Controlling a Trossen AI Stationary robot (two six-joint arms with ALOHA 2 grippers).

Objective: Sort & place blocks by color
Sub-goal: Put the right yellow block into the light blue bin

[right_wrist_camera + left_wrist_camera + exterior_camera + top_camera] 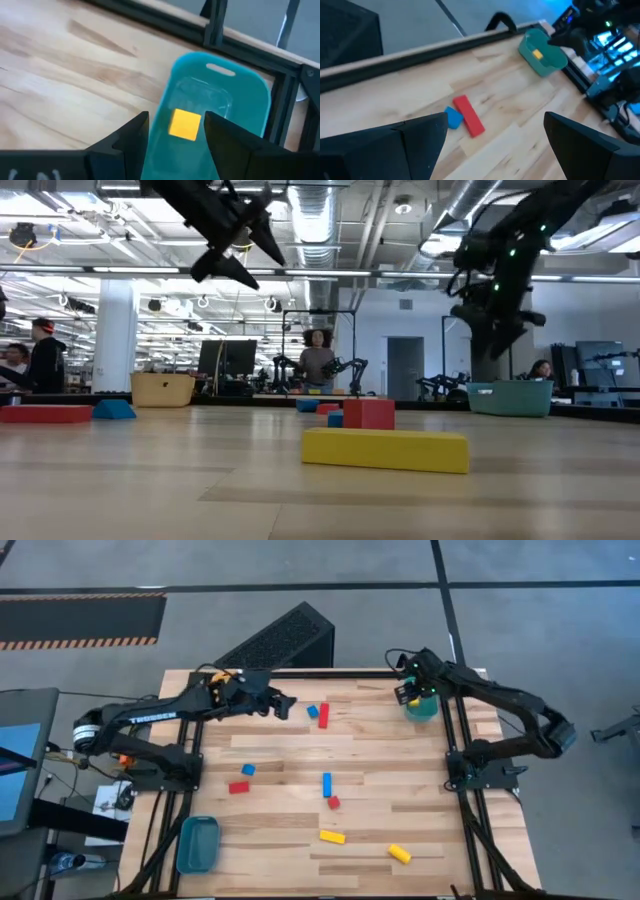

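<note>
1. Yellow bar lies closest to the low camera, broadside on, with a red cube just behind it.
2. Right hand hangs directly over the teal bin at the desk's far right corner, its two fingers parted and holding nothing; a yellow cube sits in the bin straight below the gap.
3. Left hand hovers above the far left of the desk, fingers spread wide and empty.
4. Ahead of it lie a red bar and a small blue block, touching side by side.
5. That pair is much nearer the left hand than the right, so the left arm looks the likelier to take it.
6. Seen from above, the red bar's long axis runs roughly front to back, so the fingers would need to straddle its short width.
7. Other blocks stay scattered mid-desk and near the front; a second teal bin rests at the front left.
</note>
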